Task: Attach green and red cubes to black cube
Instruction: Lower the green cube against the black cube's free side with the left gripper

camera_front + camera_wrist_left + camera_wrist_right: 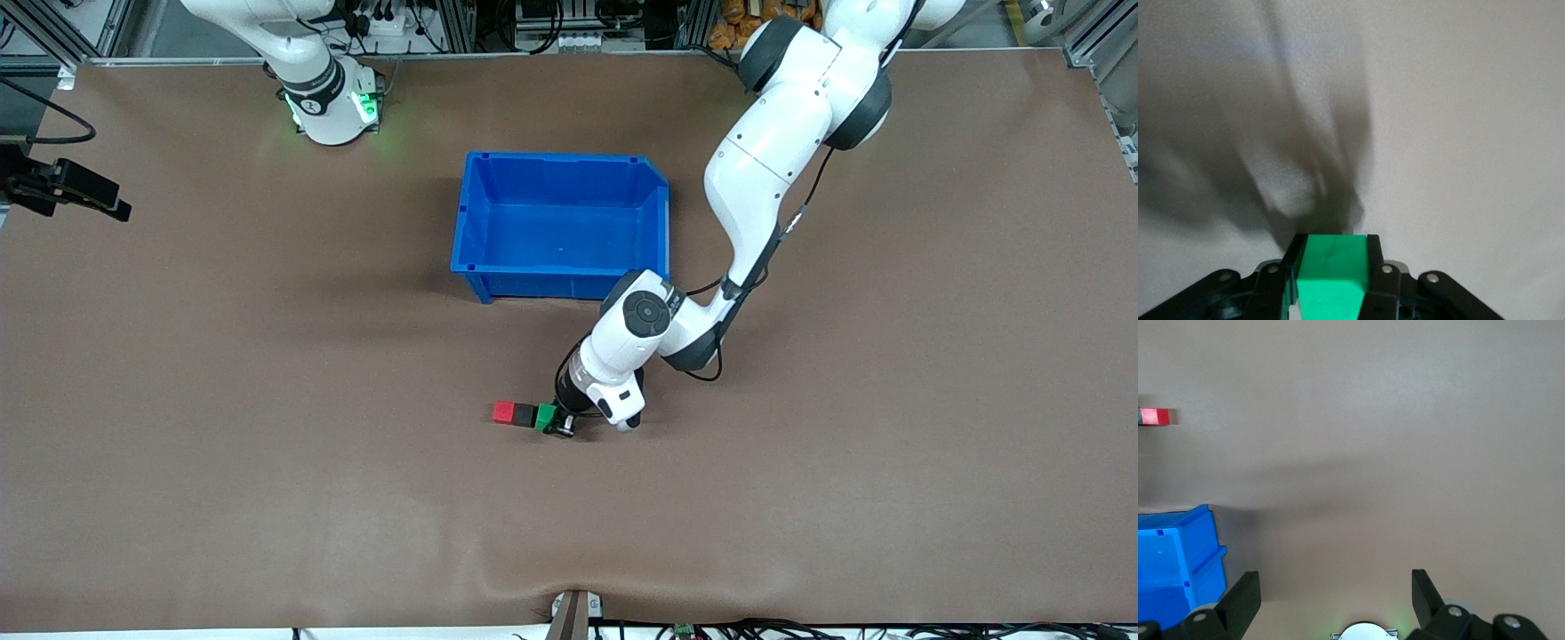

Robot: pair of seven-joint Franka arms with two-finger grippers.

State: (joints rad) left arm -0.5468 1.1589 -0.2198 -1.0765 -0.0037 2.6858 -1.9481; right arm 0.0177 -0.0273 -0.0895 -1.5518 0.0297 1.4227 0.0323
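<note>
row of three cubes on the table, nearer the front camera than the blue bin [560,222]: red cube [504,412], black cube [524,415], green cube [545,416], in one line running along the table's length. red touches the black cube; green looks pressed to the black cube's end toward the left arm. left gripper [560,423] pinching the green cube [1331,273], down at table level. coming move likely a release, then drawing back along the row's axis. right gripper [1335,603] spread wide, empty, waiting well apart near its base.
</note>
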